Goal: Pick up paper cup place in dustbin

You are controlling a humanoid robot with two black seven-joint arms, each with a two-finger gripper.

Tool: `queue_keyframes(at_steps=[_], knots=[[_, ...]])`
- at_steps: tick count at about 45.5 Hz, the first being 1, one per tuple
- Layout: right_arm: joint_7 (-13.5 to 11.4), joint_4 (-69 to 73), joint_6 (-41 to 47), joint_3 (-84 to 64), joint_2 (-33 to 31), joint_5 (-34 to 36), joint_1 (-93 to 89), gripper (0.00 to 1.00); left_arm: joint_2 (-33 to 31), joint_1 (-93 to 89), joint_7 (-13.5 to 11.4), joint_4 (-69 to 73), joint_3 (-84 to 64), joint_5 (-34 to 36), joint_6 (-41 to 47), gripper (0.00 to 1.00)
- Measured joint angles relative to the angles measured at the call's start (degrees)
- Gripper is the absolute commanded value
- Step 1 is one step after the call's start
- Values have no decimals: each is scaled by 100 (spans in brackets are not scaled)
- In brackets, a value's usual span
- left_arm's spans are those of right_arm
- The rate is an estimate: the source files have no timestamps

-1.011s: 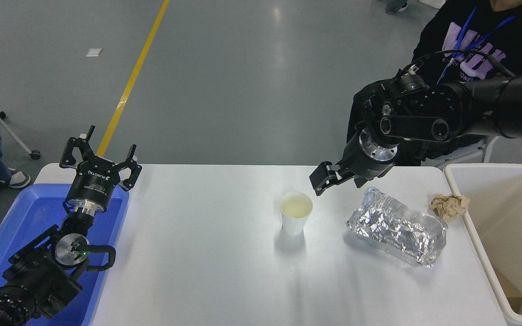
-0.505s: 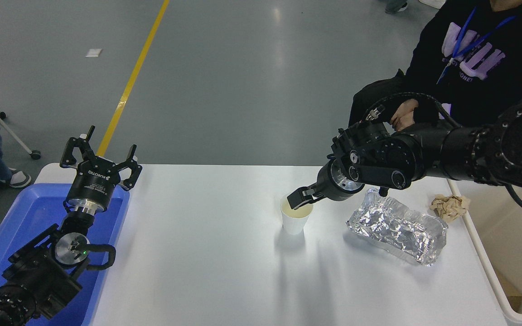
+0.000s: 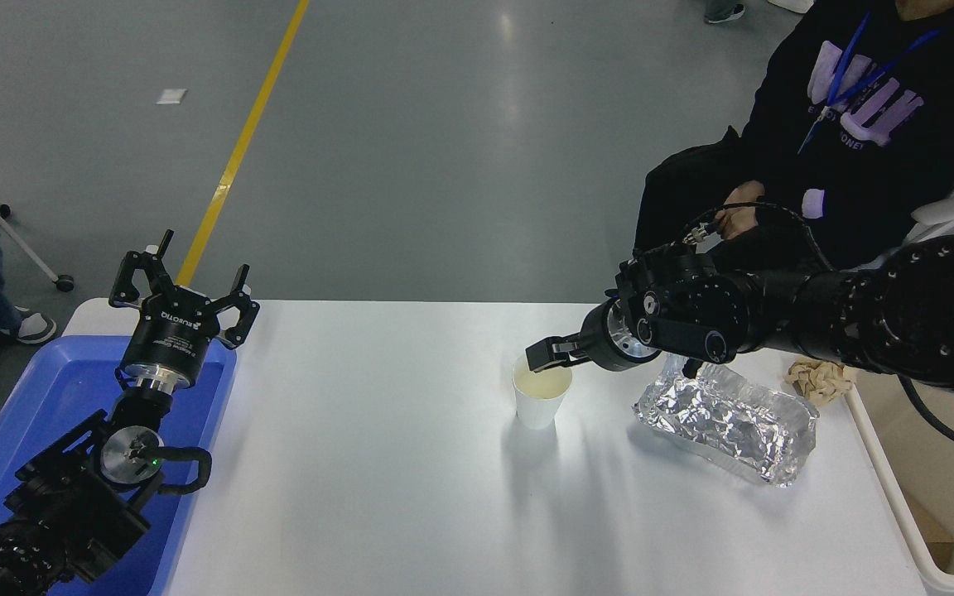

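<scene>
Now the right hand (image 3: 545, 354) hangs at the upright paper cup's (image 3: 540, 396) far rim; its state cannot be told.

A grey, glossy floor (image 3: 444, 149) is seen beyond the white table (image 3: 378, 497), crossed by a yellow line (image 3: 237, 157). Overhead light is reflected on it. A small white scrap (image 3: 171, 96) is seen lying there.

An upright white paper cup (image 3: 541, 395) is seen on a white table (image 3: 378, 463), the right gripper (image 3: 545, 355) positioned at its far rim. A crumpled foil tray (image 3: 725, 422) is placed beside it.
</scene>
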Motion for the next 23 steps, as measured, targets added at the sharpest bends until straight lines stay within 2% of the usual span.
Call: queue_keyframes(at_steps=[2,6,10,20,23], knots=[[-2,-29,-5,2,1,14,-47,92,0,0,0,0,0,0,0,98],[-4,-72,-12,12,2,34,-111,71,0,0,0,0,0,0,0,98],[-5,-94,-14,19,3,50,-160,59,0,0,0,0,0,0,0,98],[-7,-130,-16,22,3,159,-261,58,0,0,0,0,0,0,0,98],[-7,-134,-16,23,3,197,-284,53,0,0,0,1,0,0,0,98]])
